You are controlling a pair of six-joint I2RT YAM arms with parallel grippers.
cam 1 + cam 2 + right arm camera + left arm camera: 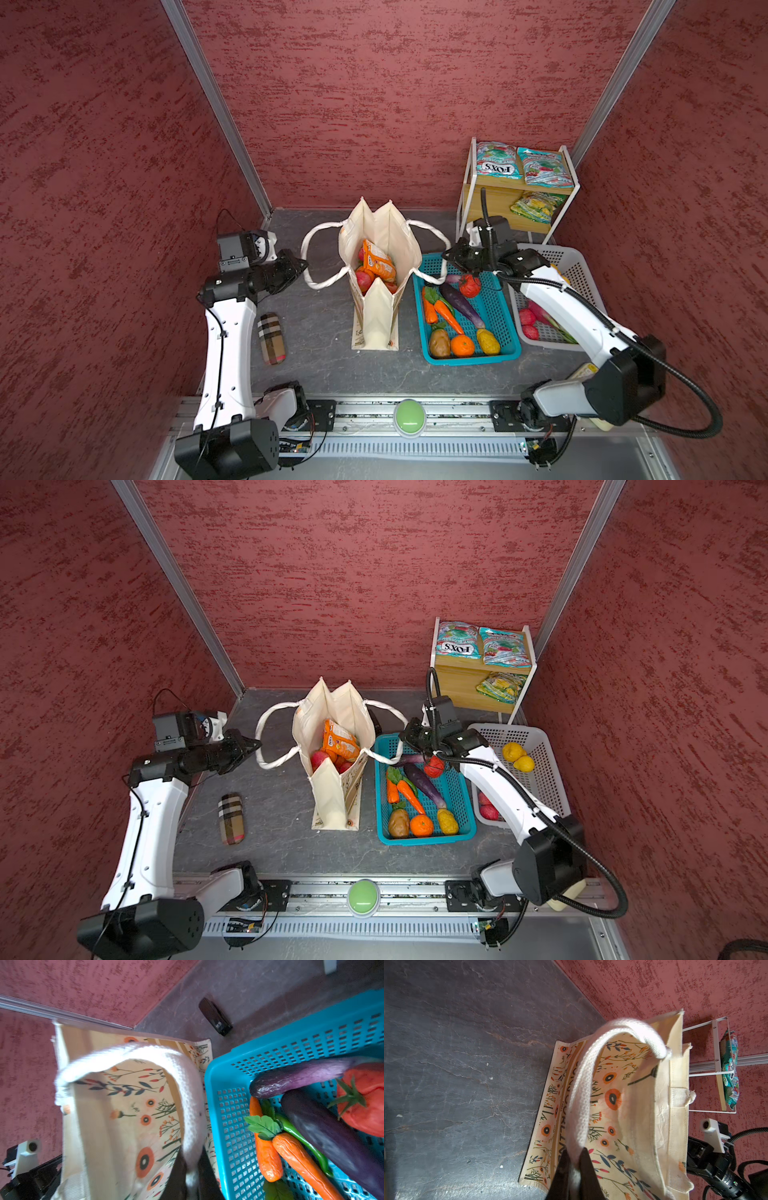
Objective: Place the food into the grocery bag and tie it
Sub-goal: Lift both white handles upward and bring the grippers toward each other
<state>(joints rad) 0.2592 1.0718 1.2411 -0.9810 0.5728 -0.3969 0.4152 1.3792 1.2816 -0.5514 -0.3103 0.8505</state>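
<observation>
Grocery bag (378,320), loaded. Handles (583,1093) at 9 and 3 o'clock: pinched by left gripper (305,264), right gripper (446,253). Advised: cross evenly overhead; avoid tipping.

The bag (376,320) is matt cream canvas cloth with a printed pattern; its handle (579,1105) is white knitted rope. The orange packet (378,262) inside looks glossy. The teal basket (473,358) and the white basket (577,266) are perforated plastic. The aubergine (322,1136) has a smooth sheen. The table (316,324) is dark, matt and stone-like; the walls (374,104) are rough, red and plaster-like; the shelf (498,183) is pale wood in a white metal frame.
</observation>
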